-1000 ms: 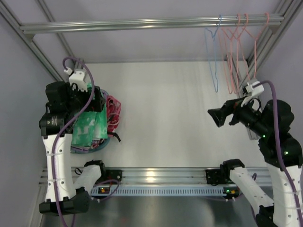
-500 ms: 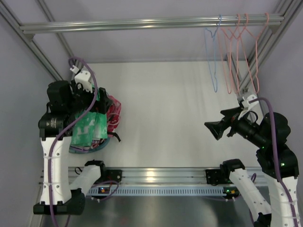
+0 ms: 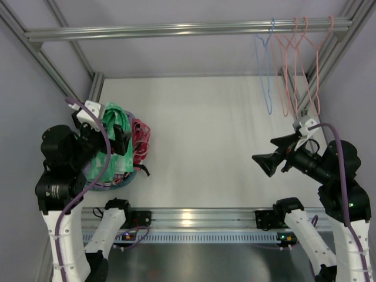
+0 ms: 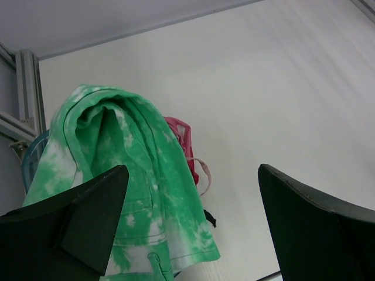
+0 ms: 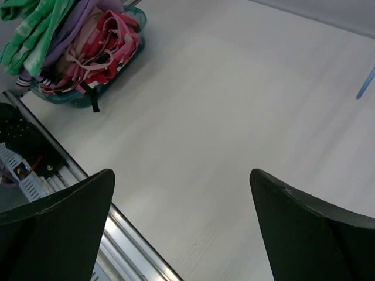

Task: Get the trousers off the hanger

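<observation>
Beneath left end effector, trousers hide most of basket & pink cloth.

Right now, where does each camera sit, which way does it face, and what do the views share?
Top external: fixed above and behind, looking down on the table and the hanger; left arm and right arm show.
Left wrist: on the left arm, facing the trousers draped over the basket; open left pincer frames them.
Right wrist: on the right arm, looking across the table toward that basket; open right pincer below.
Shared: all three show the trousers.
</observation>
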Available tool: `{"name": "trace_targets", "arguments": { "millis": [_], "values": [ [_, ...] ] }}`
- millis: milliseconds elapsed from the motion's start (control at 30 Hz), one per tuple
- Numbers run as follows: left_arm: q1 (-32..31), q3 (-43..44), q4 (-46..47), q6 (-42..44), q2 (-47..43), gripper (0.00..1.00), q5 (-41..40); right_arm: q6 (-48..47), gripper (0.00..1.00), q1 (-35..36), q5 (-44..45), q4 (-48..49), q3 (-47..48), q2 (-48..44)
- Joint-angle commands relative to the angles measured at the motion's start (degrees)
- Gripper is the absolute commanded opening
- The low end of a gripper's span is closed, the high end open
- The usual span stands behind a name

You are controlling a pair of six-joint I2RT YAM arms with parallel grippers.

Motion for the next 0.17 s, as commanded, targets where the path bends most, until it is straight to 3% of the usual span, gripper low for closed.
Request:
{"name": "trace_targets", "arguments": {
  "millis": [0, 133],
  "values": [
    [0.0, -1.0, -0.4, -1.1, 0.1, 0.99, -1.3, -0.3, 0.99, -0.4, -1.2, 0.7, 0.9, -1.3],
    [0.0, -1.1, -0.3, -1.7, -0.1, 0.98, -2.3, -0.2, 0.99, -0.4, -1.6, 0.4, 1.1, -1.7]
  ]
}}
